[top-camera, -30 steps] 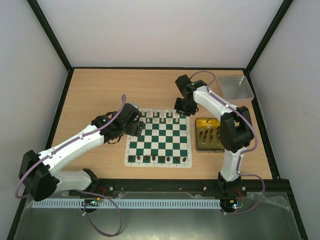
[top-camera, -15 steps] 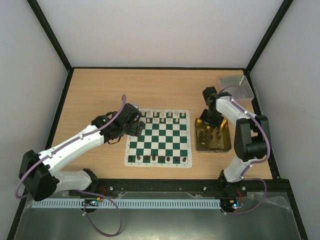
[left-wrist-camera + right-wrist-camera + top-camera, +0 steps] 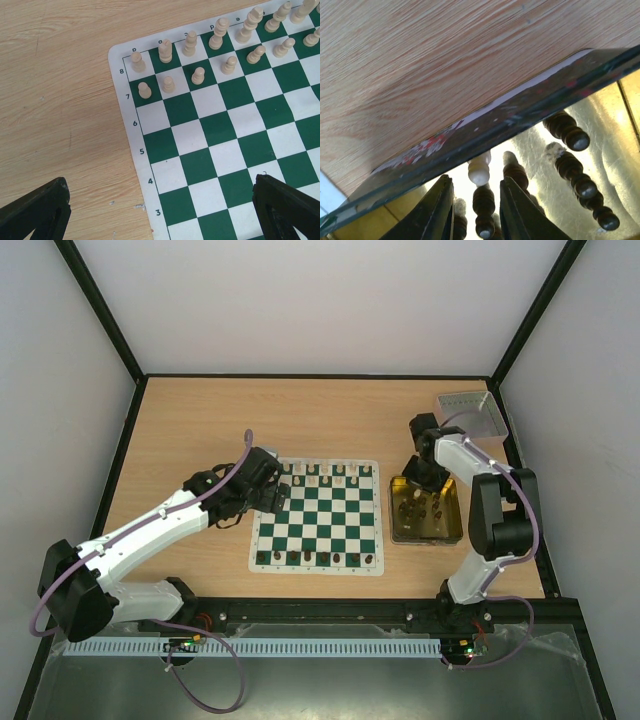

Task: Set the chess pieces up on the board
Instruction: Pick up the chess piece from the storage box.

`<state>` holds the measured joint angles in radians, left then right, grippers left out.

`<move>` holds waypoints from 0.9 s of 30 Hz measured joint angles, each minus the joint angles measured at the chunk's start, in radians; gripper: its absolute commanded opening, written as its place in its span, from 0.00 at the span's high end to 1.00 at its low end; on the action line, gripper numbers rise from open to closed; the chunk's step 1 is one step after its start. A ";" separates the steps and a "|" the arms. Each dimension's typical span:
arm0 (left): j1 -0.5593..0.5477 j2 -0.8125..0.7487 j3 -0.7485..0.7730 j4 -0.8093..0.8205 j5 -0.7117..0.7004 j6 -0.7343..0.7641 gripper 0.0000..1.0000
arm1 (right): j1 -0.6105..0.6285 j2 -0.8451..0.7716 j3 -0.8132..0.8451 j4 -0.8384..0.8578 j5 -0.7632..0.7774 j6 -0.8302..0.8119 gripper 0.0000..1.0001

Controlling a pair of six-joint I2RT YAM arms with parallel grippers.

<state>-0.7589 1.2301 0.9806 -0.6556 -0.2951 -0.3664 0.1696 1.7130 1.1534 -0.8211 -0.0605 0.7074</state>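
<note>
Dark chess pieces [image 3: 316,558]: one row, upright on the board's nearest rank, closest to the arm bases.
Board [image 3: 317,525]: flat on the table [image 3: 200,430], between my two arms.
Left claw [image 3: 274,494]: over the board's far left corner; fingers [image 3: 37,212] spread wide; its camera shows me ranks 8 and 7 ahead of it.
Cream chess pieces [image 3: 198,75]: upright on those two far ranks; taller figures on rank 8, pawns on rank 7.
Yellow tray [image 3: 452,525]: just right of the board, not touching it; loose dark pieces lie inside, and I see a cream piece [image 3: 479,171] among them.
Right claw [image 3: 476,187]: dipped into the tray's far end; fingers narrowly parted; a dark piece [image 3: 484,202] shows in the gap; I cannot tell whether either finger touches it, so I cannot tell whether it is pinched.
Grey tray [image 3: 470,412]: far right corner of the table, well beyond the yellow tray.
</note>
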 measured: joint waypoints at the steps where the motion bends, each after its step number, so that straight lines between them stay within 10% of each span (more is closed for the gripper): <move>1: 0.000 0.000 0.000 0.000 0.000 0.000 0.01 | -0.006 0.003 -0.002 0.005 0.000 0.000 0.75; 27: 0.000 0.010 0.000 0.000 0.000 0.000 0.01 | -0.039 0.058 -0.005 0.051 -0.041 -0.002 0.89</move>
<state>-0.7593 1.2400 0.9806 -0.6559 -0.2951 -0.3664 0.1303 1.7714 1.1488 -0.7700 -0.1017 0.7059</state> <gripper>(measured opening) 0.991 0.132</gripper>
